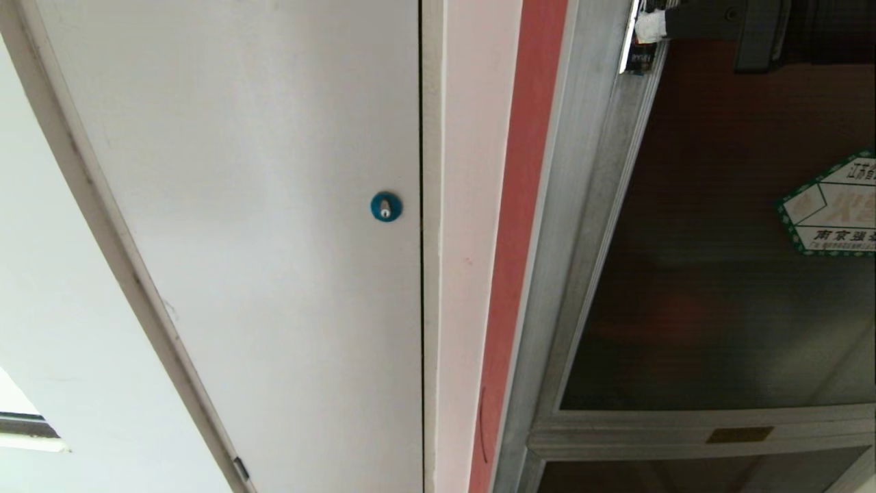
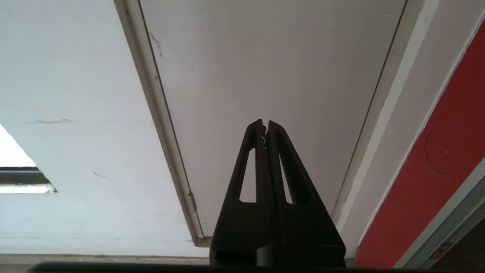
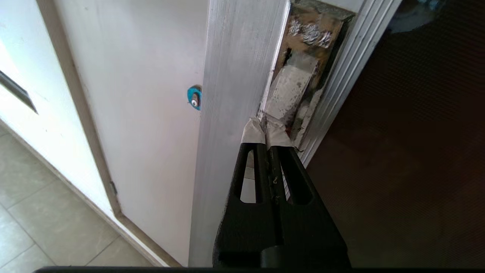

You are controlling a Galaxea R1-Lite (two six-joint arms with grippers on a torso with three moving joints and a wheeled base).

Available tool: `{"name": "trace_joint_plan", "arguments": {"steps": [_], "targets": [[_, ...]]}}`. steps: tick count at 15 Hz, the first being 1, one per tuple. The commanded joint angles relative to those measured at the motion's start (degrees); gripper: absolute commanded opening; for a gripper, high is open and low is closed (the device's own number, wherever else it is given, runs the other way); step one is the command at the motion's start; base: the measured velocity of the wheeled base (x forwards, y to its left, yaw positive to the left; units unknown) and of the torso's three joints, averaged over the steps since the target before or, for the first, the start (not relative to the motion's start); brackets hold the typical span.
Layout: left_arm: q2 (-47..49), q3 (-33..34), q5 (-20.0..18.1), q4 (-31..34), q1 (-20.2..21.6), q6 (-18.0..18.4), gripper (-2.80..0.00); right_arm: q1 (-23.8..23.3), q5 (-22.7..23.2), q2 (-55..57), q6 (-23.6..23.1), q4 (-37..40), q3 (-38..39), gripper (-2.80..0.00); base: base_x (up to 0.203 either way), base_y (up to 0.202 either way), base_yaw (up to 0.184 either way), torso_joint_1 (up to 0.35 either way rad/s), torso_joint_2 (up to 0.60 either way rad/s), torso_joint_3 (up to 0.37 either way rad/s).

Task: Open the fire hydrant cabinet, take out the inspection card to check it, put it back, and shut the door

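The fire hydrant cabinet's aluminium frame (image 1: 582,205) stands right of a red strip. Its door (image 1: 718,274), a dark tinted glass panel with a green-bordered sticker (image 1: 831,209), is closed. A worn, rusty latch recess is set in the door's aluminium frame. My right gripper (image 3: 265,129) is shut, its white-taped tips at that recess in the door's edge; in the head view the right gripper (image 1: 647,27) sits at the top. The inspection card is hidden. My left gripper (image 2: 264,123) is shut, empty, parked facing the white door.
A plain white door (image 1: 274,239) with a small blue round lock (image 1: 386,206) stands left of the cabinet, and its hinge side meets a white wall (image 1: 61,342). Grey floor tiles (image 3: 38,212) lie below. A small brass plate (image 1: 739,434) sits on the cabinet's crossbar.
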Motion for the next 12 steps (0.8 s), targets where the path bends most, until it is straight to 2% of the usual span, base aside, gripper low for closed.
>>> {"name": "trace_joint_plan", "arguments": {"steps": [1, 12], "targets": [[-0.01, 0.44, 0.02, -0.05, -0.07, 0.00, -2.80, -0.26, 0.06, 0.60, -0.06, 0.02, 0.01, -2.80, 0.000, 0.000, 0.000, 0.000, 0.00, 0.000], [-0.01, 0.44, -0.07, -0.05, 0.02, 0.00, -2.80, -0.73, 0.41, -1.83, 1.44, 0.10, 2.10, -2.80, 0.000, 0.000, 0.000, 0.000, 0.00, 0.000]]}}
